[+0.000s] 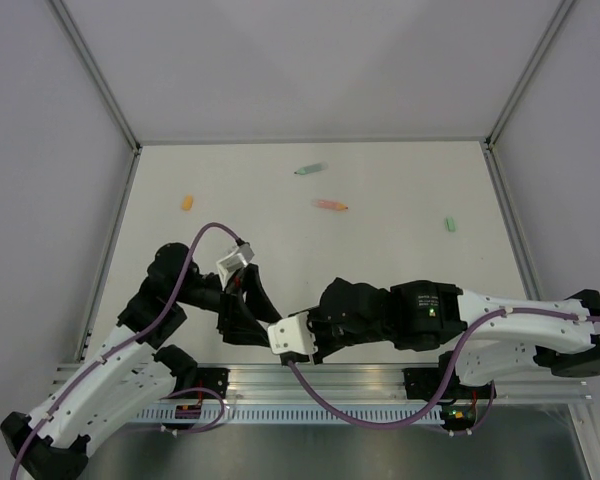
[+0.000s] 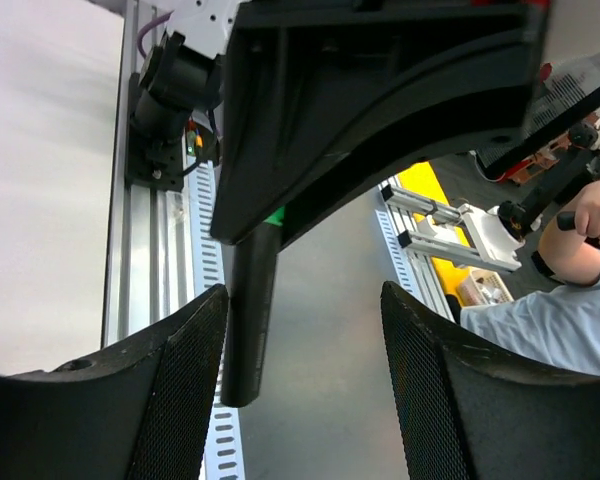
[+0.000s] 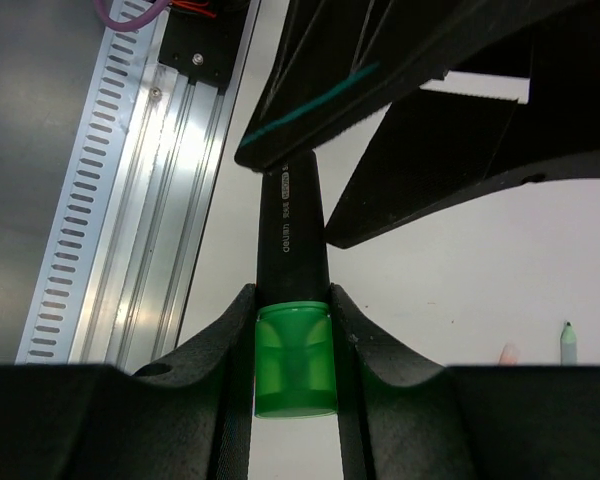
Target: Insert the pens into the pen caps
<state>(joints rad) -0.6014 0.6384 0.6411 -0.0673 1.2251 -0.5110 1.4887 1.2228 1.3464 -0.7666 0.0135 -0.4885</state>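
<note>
A: Black pen [image 3: 292, 225] – where is it right now?
B: Off the desk [image 1: 400, 180], held up over its near edge. The right gripper [image 3: 293, 305] is pinching one end, its pads [image 3: 235, 350] pressed onto the bright green cap [image 3: 295, 362]. From there the barrel runs on into the left gripper [image 2: 302, 300].
A: Has the left one got hold of it?
B: Not that I can see. Its jaws stand spread, with the barrel just beside one pad and a clear gap to the other.
A: So which step is this?
B: I'd judge it the capping of the first pen. The barrel already sits in the cap, though I cannot tell how deep. The next move calls for the left gripper to take the barrel squarely and push along its axis while the right holds the cap firm. An off-line push could cock it.
A: And the other caps, anything in them?
B: No pen in either. The orange cap [image 1: 187, 202] lies alone at the left of the desk and the mint cap [image 1: 449, 224] alone at the right. The salmon pen [image 1: 330, 205] and mint pen [image 1: 308, 169] lie between them towards the far side, well apart from both
</note>
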